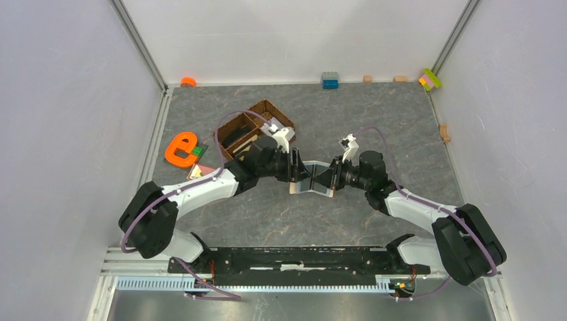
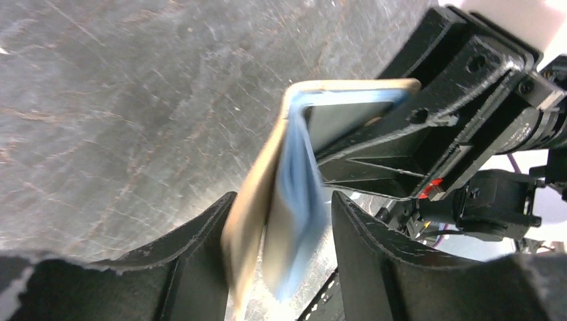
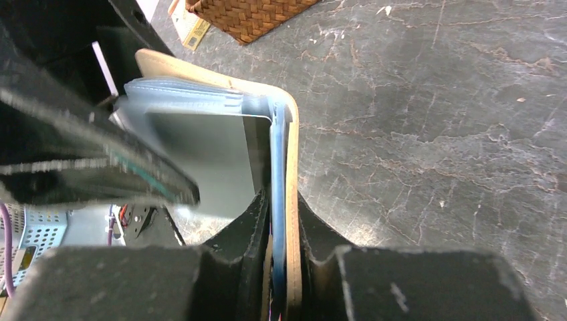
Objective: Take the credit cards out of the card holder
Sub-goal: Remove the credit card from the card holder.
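Tabletop (image 1: 374, 127): dark grey, stone-patterned, walled in pale panels.

Left arm (image 1: 194, 190) and right arm (image 1: 414, 207) both reach in from the near edge. They meet over the middle of the tabletop.

Basket (image 1: 282, 114): brown wicker with compartments, toward the far-left corner, just beyond the left wrist.

Orange letter toy (image 1: 180, 148): lies flat near the left edge, beside the basket. A pale flat piece lies just nearer than it, half hidden by the left arm; what it is I cannot tell.

Holder (image 1: 314, 179): tan, folded open at an angle, held between the two claws over the middle of the tabletop. Clear blue-grey sleeves show inside. They are blurred, so I cannot make out the cards in them.

Right claw (image 3: 282, 200): clenched on one flap, fingers pinching cover and sleeve together.

Left claw (image 2: 281, 204): fingers straddle the other flap, the tan cover against one of them. Whether they press it I cannot tell.

Blue block (image 1: 329, 80) sits at the far edge. A multicoloured block (image 1: 430, 79) sits in the far-right corner.
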You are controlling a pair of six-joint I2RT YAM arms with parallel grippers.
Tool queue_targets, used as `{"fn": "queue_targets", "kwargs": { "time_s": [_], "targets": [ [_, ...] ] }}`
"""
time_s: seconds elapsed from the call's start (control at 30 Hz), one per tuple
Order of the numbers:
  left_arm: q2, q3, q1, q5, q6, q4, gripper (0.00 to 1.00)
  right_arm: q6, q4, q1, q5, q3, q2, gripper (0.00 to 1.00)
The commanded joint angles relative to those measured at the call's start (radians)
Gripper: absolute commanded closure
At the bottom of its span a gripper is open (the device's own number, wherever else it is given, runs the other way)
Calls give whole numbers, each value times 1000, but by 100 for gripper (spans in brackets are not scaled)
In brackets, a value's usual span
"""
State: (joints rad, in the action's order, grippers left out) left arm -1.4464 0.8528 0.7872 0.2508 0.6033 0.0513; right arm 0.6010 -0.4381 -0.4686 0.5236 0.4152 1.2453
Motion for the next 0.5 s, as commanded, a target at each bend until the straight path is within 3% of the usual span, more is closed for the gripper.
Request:
{"fn": "queue_targets", "kwargs": {
  "time_s": [0.0, 0.13, 0.2, 0.37, 0.47],
  "targets": [
    [4, -24, -80, 132, 52, 89, 40, 9, -36, 23, 31, 31, -11, 92],
    [6, -25, -94, 170, 67, 100, 29, 23, -46, 39, 62, 30, -3, 92],
    [11, -34, -101, 183, 73, 112, 29, 31, -55, 48, 79, 27, -1, 92],
    [1, -43, -112, 219, 84, 135, 44, 42, -65, 63, 101, 23, -9, 92],
    [-9, -56, -129, 248, 108, 171, 59, 45, -70, 68, 116, 23, -14, 92]
  ]
}}
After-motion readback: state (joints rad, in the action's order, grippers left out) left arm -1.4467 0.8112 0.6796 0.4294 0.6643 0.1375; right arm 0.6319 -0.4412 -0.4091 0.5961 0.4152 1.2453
